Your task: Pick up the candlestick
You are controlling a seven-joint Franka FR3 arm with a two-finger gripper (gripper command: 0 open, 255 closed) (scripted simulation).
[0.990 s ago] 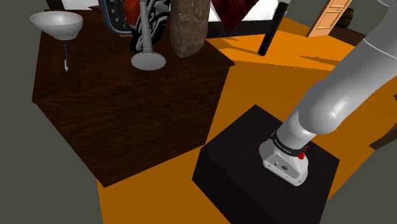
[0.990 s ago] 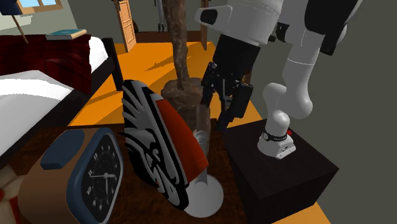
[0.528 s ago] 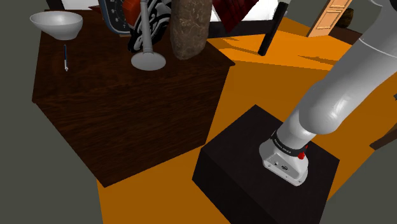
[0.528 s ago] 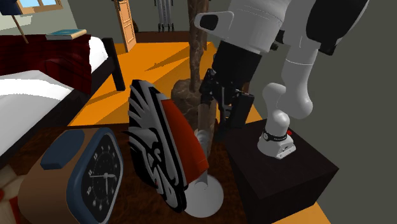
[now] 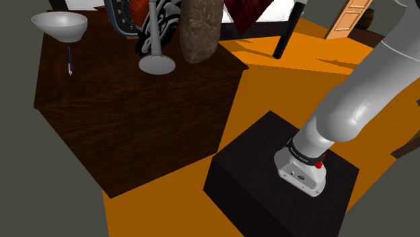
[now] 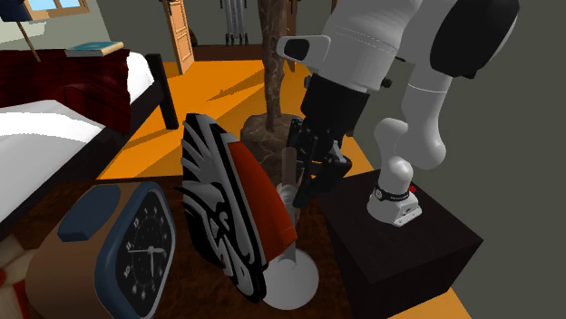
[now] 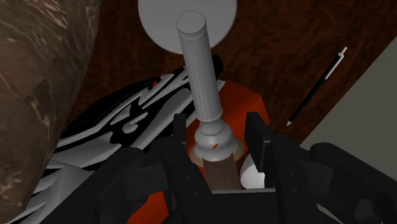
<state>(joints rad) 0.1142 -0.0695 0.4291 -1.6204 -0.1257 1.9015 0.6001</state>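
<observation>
From the shoulder view, one grey candlestick (image 5: 157,64) stands upright on its round foot by the near edge of one dark wooden desk (image 5: 134,128). Also on the desk are one pale bowl (image 5: 60,25) and one thin pen (image 5: 69,60), both towards this view's left. One rough brown stump (image 5: 200,30) is just beside the candlestick, with one black-and-white patterned thing (image 5: 161,17) behind it. The floor (image 5: 269,74) is orange, and the white arm (image 5: 363,94) rises from one black stand (image 5: 256,182).

From the second exterior view, the pincer (image 6: 308,186) hangs at the candlestick's upper stem. The patterned thing, red on one side, leans just beside it. One blue-rimmed clock (image 6: 136,240) sits nearer, to the left of the patterned thing. Well beyond the pincer stand one bed (image 6: 54,136) with white sheets and one wooden door (image 6: 179,36).

In the wrist view, the pincer is open. Its two fingers (image 7: 180,133) stand apart on either side of the candlestick's bulging top, with a narrow gap on each side. The foot lies straight ahead of the fingers, and the pen lies off to one side.
</observation>
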